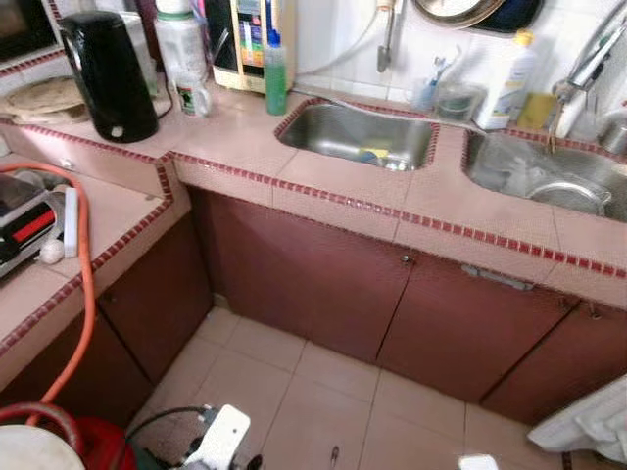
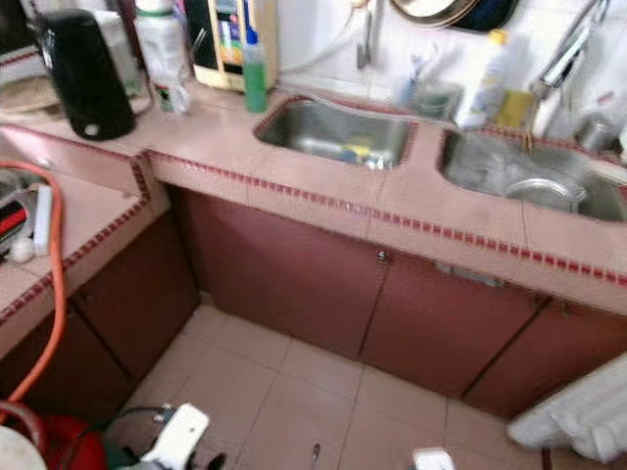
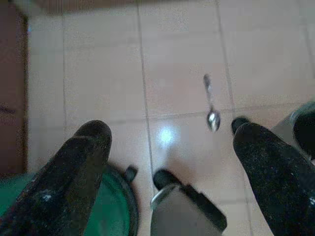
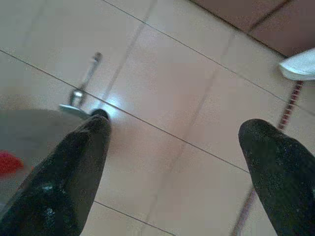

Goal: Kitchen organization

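Observation:
A metal spoon [image 1: 334,455] lies on the beige tiled floor in front of the cabinets; it also shows as the spoon [image 3: 210,105] and the spoon [image 4: 83,81] in the wrist views. My left gripper [image 3: 172,167] hangs low over the floor, open, with nothing between its fingers [image 3: 74,177]. My right gripper [image 4: 177,167] is also open above bare tiles, the spoon off to one side of it. On the counter, the left sink [image 1: 304,132] holds a yellow and blue sponge [image 1: 372,155]. The right sink [image 1: 490,166] holds a metal bowl [image 1: 568,196].
A black kettle [image 1: 108,73], bottles and a green bottle [image 1: 276,78] stand on the pink tiled counter [image 1: 235,137]. Dark red cabinet doors [image 1: 323,284] run below. An orange hose [image 1: 83,255] crosses the left counter. A white cloth [image 1: 593,421] hangs at the right. A green round object [image 3: 113,206] sits by my left gripper.

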`<state>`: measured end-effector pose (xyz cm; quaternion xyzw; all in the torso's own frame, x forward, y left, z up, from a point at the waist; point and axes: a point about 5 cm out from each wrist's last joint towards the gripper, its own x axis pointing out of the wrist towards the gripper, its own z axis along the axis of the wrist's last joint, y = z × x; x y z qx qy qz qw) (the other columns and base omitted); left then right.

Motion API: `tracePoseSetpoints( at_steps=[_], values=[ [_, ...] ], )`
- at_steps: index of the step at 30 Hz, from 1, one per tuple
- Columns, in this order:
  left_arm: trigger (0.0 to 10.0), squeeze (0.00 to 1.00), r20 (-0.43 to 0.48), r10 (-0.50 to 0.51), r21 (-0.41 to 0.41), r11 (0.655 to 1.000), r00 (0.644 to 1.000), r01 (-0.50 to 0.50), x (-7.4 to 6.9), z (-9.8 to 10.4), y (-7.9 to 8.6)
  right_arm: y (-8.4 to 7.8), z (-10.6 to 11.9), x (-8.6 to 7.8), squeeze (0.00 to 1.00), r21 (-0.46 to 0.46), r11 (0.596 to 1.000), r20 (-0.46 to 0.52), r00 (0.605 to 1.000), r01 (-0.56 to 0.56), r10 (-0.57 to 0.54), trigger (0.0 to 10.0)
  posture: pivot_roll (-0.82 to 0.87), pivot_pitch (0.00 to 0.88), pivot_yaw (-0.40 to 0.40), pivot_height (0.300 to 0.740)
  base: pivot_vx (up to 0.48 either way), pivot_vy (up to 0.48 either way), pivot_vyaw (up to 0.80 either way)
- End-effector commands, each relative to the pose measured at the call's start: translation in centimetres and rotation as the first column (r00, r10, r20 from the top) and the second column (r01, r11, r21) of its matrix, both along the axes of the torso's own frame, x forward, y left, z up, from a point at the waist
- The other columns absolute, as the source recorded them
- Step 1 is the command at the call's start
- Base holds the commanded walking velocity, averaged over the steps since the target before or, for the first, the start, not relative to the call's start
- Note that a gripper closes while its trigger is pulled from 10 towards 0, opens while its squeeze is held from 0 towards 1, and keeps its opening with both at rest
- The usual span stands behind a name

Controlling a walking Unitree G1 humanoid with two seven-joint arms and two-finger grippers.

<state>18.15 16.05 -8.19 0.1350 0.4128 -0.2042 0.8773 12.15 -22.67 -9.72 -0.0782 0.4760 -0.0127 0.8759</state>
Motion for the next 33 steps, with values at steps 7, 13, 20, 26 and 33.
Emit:
tracePoseSetpoints(
  at_steps=[7, 13, 20, 26, 33],
  values=[
    [10.0, 0.00, -0.018, -0.013, 0.040, 0.999, 1.000, 0.013, -0.3, -0.1, 1.0, 0.2, -0.2, -0.5, 0.00, -0.001, 1.000, -0.020, 1.000, 0.006, -0.006, 10.0, -0.08, 0.000, -0.030, 0.740, 0.000, -0.397, 0.57],
    [10.0, 0.00, -0.026, -0.013, 0.049, 0.999, 1.000, 0.014, -0.6, -0.2, 1.3, 0.1, -0.4, -1.2, 0.00, 0.020, 0.999, -0.035, 0.999, 0.043, -0.042, 10.0, -0.08, 0.000, -0.027, 0.740, 0.000, -0.404, 0.49],
    [10.0, 0.00, -0.021, 0.002, 0.046, 0.999, 1.000, -0.001, -0.4, -0.2, 1.4, -0.1, -0.5, -1.5, 0.00, 0.011, 0.999, -0.059, 0.997, 0.049, -0.048, 10.0, -0.08, 0.000, -0.028, 0.740, 0.000, -0.231, -0.70],
    [10.0, 0.00, -0.026, 0.020, 0.048, 0.999, 0.999, -0.018, -0.4, -0.2, 1.6, -0.2, -0.6, -1.8, 0.00, 0.013, 0.998, -0.069, 0.996, 0.057, -0.056, 10.0, -0.08, 0.000, -0.027, 0.740, 0.000, 0.000, -0.73],
    [10.0, 0.00, -0.034, 0.042, 0.039, 0.998, 0.999, -0.041, -0.4, -0.2, 1.7, -0.2, -0.6, -1.9, 0.00, 0.013, 0.998, -0.071, 0.996, 0.055, -0.053, 10.0, -0.08, 0.000, -0.024, 0.740, 0.000, 0.000, -0.73]
  ],
)
